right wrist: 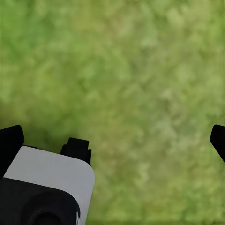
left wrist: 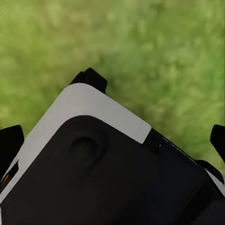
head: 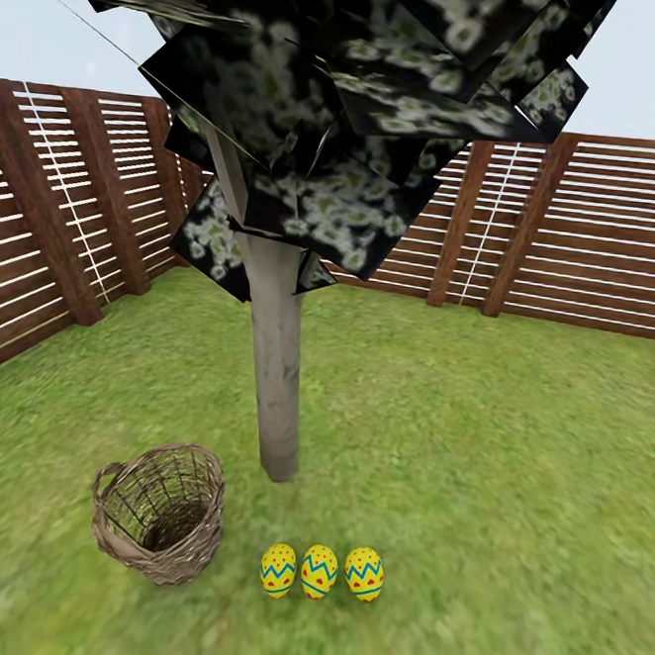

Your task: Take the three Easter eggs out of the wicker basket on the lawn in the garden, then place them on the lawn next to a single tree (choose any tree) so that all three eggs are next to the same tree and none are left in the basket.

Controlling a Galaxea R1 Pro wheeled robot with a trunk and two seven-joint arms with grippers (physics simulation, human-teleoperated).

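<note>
While the wicker basket (head: 159,511) stands empty, three Easter eggs (head: 319,571) lie in a row on the lawn (head: 514,463) near the tree (head: 275,383).
Both wrist views show each end effector's fingertips spread wide above grass, holding nothing.

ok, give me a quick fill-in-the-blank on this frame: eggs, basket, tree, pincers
1. The number of Easter eggs lying on the lawn is ____.
2. In the head view the eggs lie in a row to the ____ of the wicker basket.
3. The inside of the wicker basket that shows holds ____ eggs.
4. The eggs lie near the foot of the tree, whose trunk is pale and whose dark foliage is flecked with ____ blossoms.

Missing words: three; right; no; white
</note>
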